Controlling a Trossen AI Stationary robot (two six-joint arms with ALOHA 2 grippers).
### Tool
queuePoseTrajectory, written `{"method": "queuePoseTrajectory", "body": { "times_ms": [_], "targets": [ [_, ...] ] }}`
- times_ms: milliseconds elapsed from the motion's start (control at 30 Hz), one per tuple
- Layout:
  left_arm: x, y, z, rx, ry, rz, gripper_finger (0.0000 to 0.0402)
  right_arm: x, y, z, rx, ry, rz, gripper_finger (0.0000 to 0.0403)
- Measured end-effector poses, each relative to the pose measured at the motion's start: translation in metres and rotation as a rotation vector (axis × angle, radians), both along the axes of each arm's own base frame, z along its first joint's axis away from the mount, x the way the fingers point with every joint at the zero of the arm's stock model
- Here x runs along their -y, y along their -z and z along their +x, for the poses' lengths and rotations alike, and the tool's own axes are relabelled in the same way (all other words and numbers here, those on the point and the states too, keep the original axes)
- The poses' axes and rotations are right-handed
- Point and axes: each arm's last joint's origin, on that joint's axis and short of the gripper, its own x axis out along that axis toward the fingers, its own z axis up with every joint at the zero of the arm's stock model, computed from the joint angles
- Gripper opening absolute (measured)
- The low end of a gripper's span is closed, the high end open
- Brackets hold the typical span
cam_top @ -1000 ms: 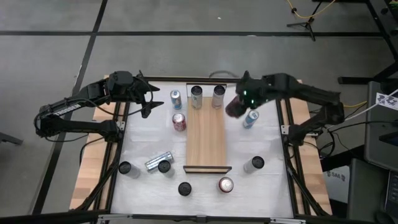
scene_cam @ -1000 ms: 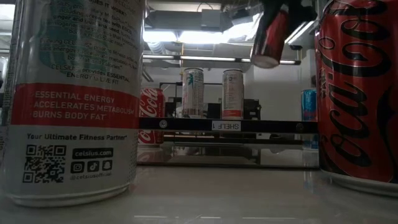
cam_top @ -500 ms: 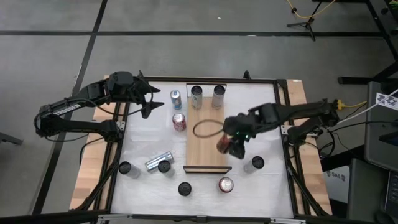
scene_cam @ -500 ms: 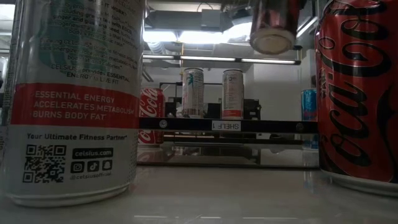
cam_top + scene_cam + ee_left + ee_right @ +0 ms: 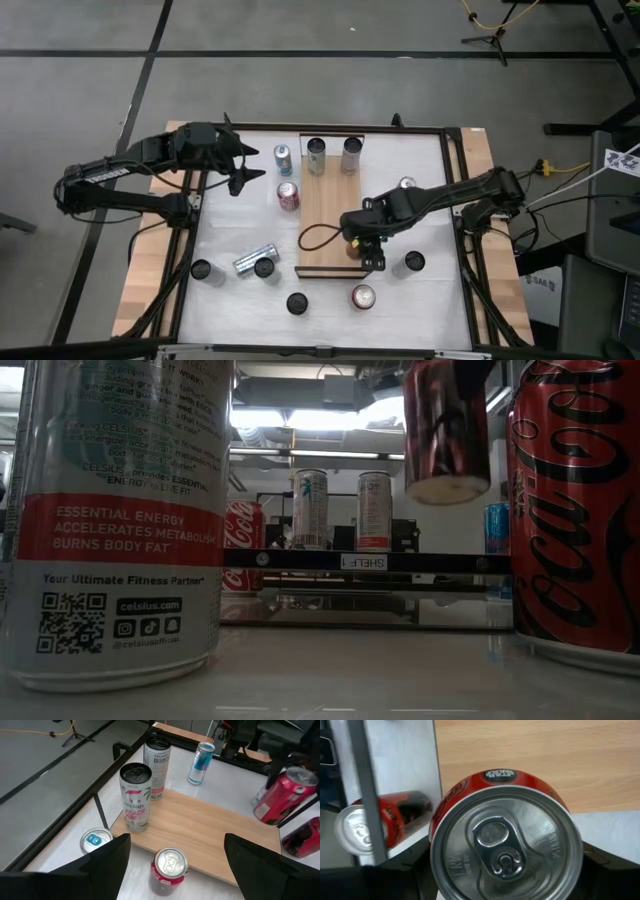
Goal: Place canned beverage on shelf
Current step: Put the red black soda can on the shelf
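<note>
The shelf is a light-brown plank lying along the middle of the table, with two tall cans standing on its far end. My right gripper is over the shelf's near right corner, shut on a red can, which also shows in the left wrist view. My left gripper is open and empty at the far left of the table, beside a blue can and a red cola can. My right gripper pinches the red can's side wall just below its top rim between its two fingers, one on each side. The fingers come from above, pointing down. The can hangs below them, top up and slightly tilted, clear of the shelf.
Several cans stand on the table near the shelf's near end: a red one, a grey one, dark ones, and a silver one lying down. Another can stands right of the shelf. A dark cable loop lies over the shelf.
My right gripper has carried the red can from the table's far right toward the near edge and leftward, over the shelf's near end, and lower. The can has turned from strongly tipped to nearly upright.
</note>
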Motion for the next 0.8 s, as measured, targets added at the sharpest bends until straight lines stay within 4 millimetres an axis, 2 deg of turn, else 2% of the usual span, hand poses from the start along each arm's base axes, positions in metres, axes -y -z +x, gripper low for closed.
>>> {"method": "queuePoseTrajectory", "body": {
  "times_ms": [367,800],
  "targets": [
    [0.003,0.0,0.001,0.002,0.013,-0.006,0.0313,-0.005,0.023,0.017,-0.028,-0.002,-0.007,0.0289],
    [0.003,0.0,0.001,0.002,0.013,-0.005,0.0313,-0.007,0.025,0.023,0.002,0.0,0.002,0.0289]
  ]
}}
